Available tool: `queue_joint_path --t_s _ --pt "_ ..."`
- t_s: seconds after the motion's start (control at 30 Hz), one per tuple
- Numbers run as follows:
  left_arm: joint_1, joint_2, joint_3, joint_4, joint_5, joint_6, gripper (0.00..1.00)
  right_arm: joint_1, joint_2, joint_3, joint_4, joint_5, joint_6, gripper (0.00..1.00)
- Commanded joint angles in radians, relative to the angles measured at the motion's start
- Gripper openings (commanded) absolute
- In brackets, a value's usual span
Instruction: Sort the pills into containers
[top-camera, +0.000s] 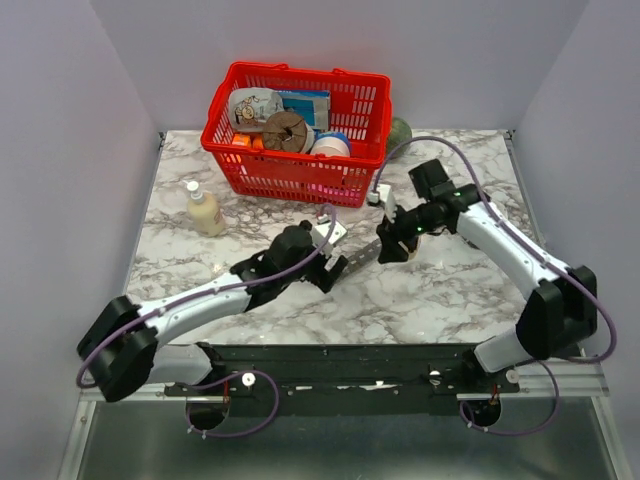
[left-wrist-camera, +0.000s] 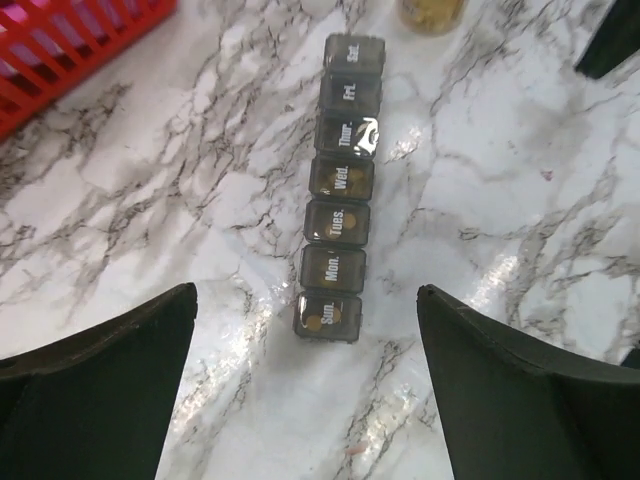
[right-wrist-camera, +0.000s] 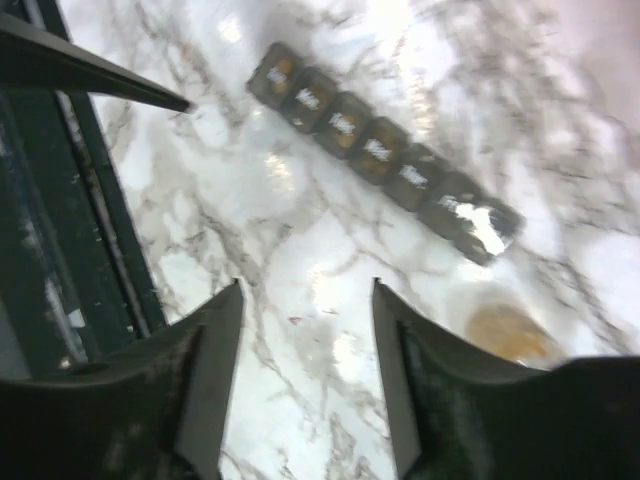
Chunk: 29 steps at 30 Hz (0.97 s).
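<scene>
The containers (left-wrist-camera: 338, 220) are one dark grey strip of day-labelled compartments lying flat on the marble, all lids down. Yellowish pills (left-wrist-camera: 322, 318) show through the "Sun." lid. In the top view the strip (top-camera: 357, 260) lies between the two grippers. My left gripper (left-wrist-camera: 305, 290) stands wide open above the strip's "Sun." end, holding nothing. My right gripper (right-wrist-camera: 307, 284) is open over bare marble beside the strip (right-wrist-camera: 380, 150), with nothing between its fingers. An amber jar of pills (right-wrist-camera: 510, 335) stands near the strip's "Sat." end and also shows in the left wrist view (left-wrist-camera: 432, 12).
A red mesh basket (top-camera: 296, 175) full of items stands at the back. A cream bottle (top-camera: 204, 210) stands at the left. Small pinkish specks lie on the marble (left-wrist-camera: 354, 449) (right-wrist-camera: 295, 320). The black rail (right-wrist-camera: 90, 230) marks the table's near edge.
</scene>
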Motion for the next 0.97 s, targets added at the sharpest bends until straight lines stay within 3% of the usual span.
queue_joint_path --t_s 0.0,0.1,0.17,0.33,0.4,0.47,0.57,0.73,0.93 --pt "0.011 -0.240 -0.035 -0.076 0.005 -0.023 0.99 -0.064 -0.168 0.009 0.000 0.063 -0.015 0.68" --pt "0.028 -0.398 -0.028 -0.137 -0.028 -0.052 0.99 -0.109 -0.257 0.022 0.038 0.100 0.008 0.84" --pt "0.057 -0.466 0.009 -0.203 -0.052 -0.071 0.99 -0.164 -0.343 0.032 0.086 0.091 0.048 1.00" --pt "0.250 -0.579 0.191 -0.375 -0.042 -0.128 0.99 -0.368 -0.461 0.087 0.251 0.009 0.319 1.00" --pt "0.287 -0.574 0.254 -0.470 -0.067 -0.102 0.99 -0.383 -0.510 0.111 0.276 0.028 0.373 1.00" --pt "0.294 -0.565 0.329 -0.540 -0.099 -0.050 0.99 -0.385 -0.558 0.099 0.380 0.148 0.515 1.00" --pt "0.292 -0.548 0.373 -0.567 -0.136 -0.020 0.99 -0.385 -0.572 0.176 0.364 0.345 0.664 1.00" --pt "0.292 -0.549 0.379 -0.553 -0.130 -0.008 0.99 -0.385 -0.608 0.219 0.352 0.454 0.663 1.00" --pt "0.292 -0.545 0.376 -0.541 -0.119 -0.006 0.99 -0.383 -0.622 0.201 0.354 0.453 0.658 1.00"
